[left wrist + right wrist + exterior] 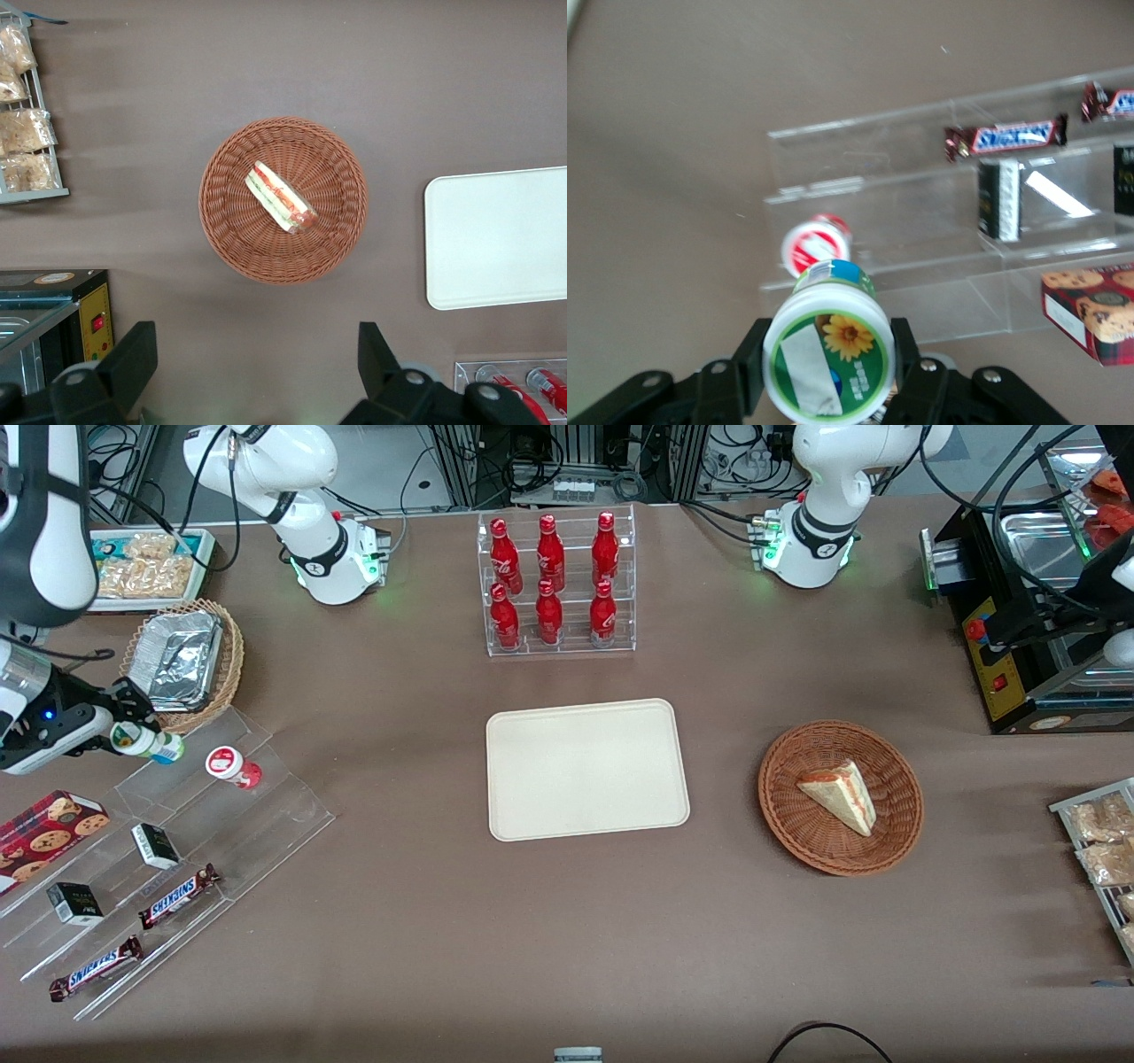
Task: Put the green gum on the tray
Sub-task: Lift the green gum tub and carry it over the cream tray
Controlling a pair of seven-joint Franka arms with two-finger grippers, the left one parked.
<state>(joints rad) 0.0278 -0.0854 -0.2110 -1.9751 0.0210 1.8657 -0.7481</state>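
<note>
We see the gripper (133,722) clamped on the smooth cylindrical green gum (146,742), tilted above the clear acrylic stepped stand (190,837), well apart from the matte, round-cornered cream tray (586,768).

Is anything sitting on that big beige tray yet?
No. The tray is bare; the green gum is in the end effector, at the acrylic steps.

The claw (826,376) is cut off by the wrist picture's edge, and its fingertips hide behind the green gum (827,352) it grips, whose lid print is too blurred to read. In the front view the gum (147,742) is partly covered by the claw (133,726) — its working arm runs off the left edge. The cookie box (46,834) is cropped there too. The tray (499,237) is cropped at the left wrist view's right edge.
</note>
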